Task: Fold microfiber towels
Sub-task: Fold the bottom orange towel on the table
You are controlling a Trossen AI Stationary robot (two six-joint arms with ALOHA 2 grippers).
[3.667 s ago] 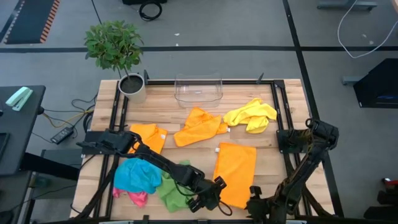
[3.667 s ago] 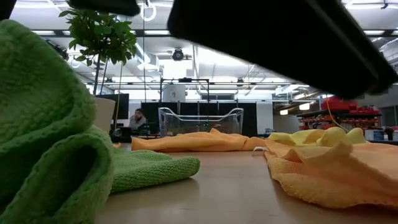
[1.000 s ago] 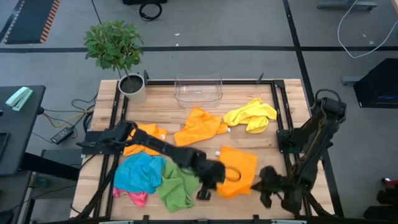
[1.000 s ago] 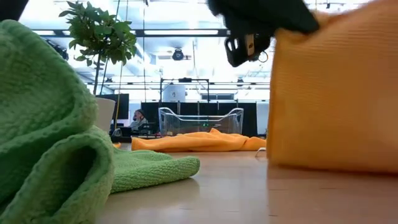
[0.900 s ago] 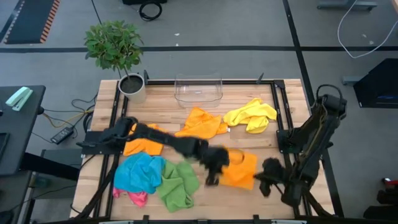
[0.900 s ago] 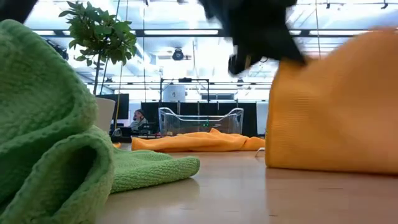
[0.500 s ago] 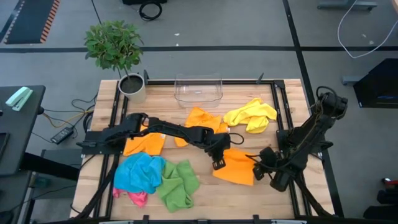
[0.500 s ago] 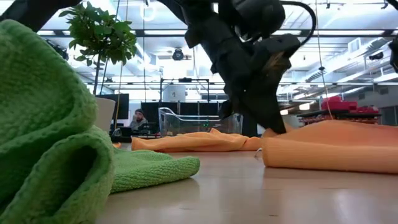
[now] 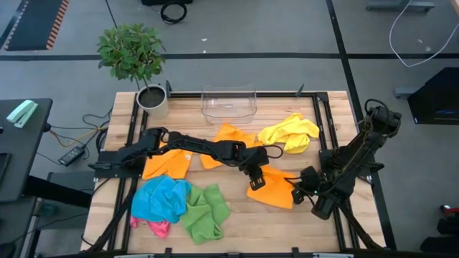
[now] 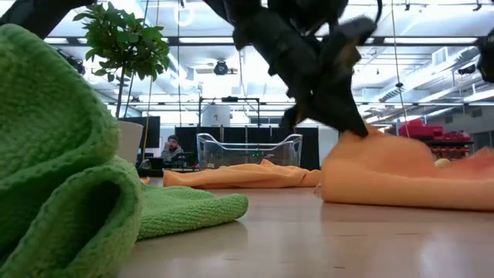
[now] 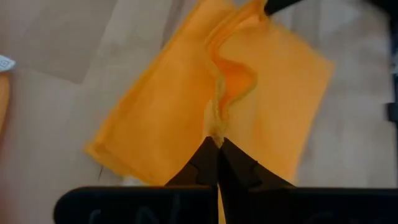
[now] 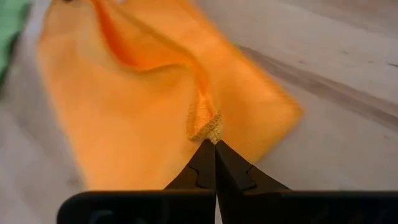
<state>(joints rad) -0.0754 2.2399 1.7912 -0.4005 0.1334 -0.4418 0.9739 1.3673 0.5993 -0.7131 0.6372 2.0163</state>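
Seven towels: three orange, one pinched by both claws (image 9: 257, 178) (image 9: 297, 188), yellow, blue, green, pink.

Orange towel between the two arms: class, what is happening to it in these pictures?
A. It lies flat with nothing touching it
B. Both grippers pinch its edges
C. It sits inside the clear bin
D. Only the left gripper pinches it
B: the left gripper and the right gripper are each shut on an edge of the orange towel, which lies on the table.
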